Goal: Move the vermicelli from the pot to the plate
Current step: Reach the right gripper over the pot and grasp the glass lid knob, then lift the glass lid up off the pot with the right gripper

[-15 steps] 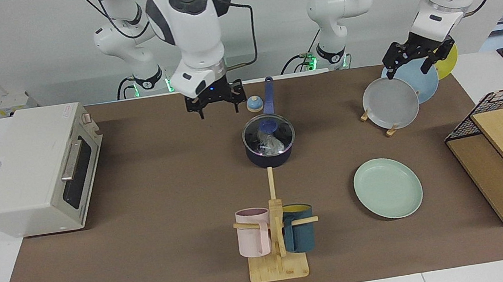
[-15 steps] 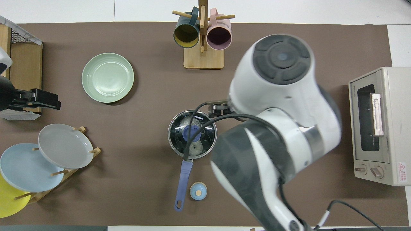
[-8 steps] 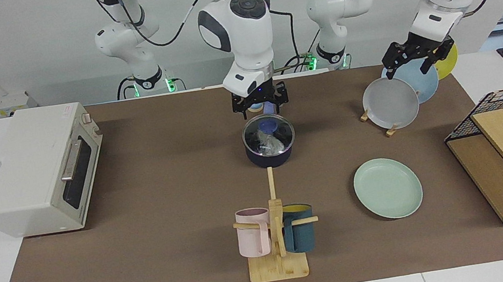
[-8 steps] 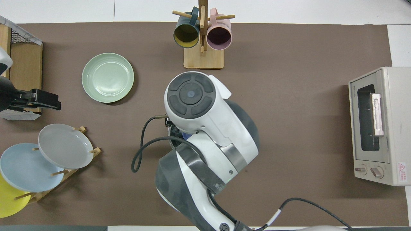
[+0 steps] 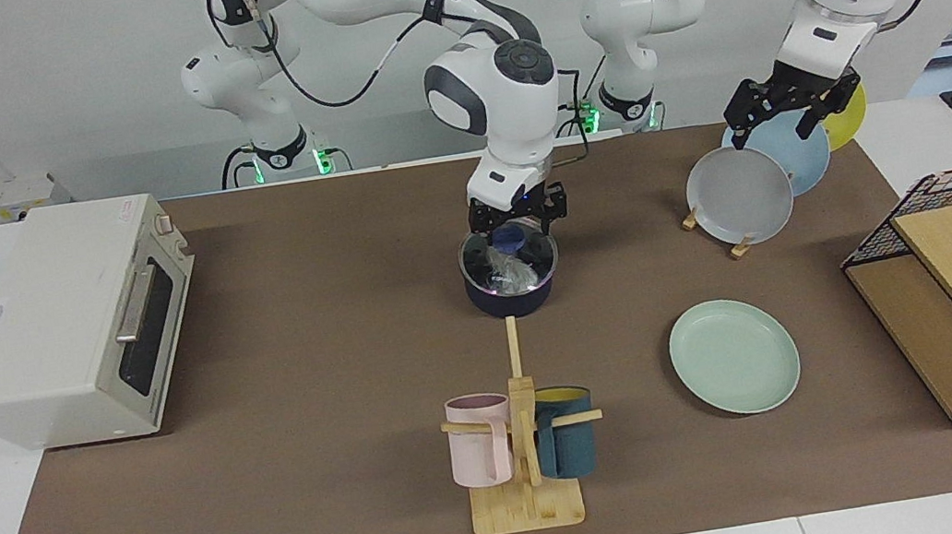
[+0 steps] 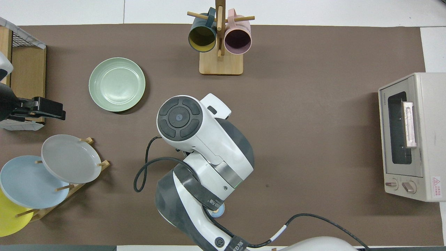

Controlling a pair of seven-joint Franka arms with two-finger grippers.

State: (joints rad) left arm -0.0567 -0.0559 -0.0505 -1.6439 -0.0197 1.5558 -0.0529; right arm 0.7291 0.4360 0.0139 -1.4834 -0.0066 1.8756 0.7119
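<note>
Two tools show: the right tool (image 5: 518,222) hangs just over the glass lid's blue knob (image 5: 513,237), its prongs apart around it, whether touching I cannot tell. Under the lid (image 5: 509,260), the vermicelli (image 5: 512,273) sits in the navy pot (image 5: 512,297); light, springy and brittle, probably best pinched gently mid-nest. The mint plate (image 5: 734,355) lies well apart. The left tool (image 5: 783,109) waits over the plate rack (image 5: 739,247), its prongs apart.

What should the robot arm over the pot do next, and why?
Probably lower the right gripper a little and close on the blue knob of the glass lid. The lid sits on the pot with the vermicelli under it, and the plate has nothing on it. The left gripper waits over the plate rack.
</note>
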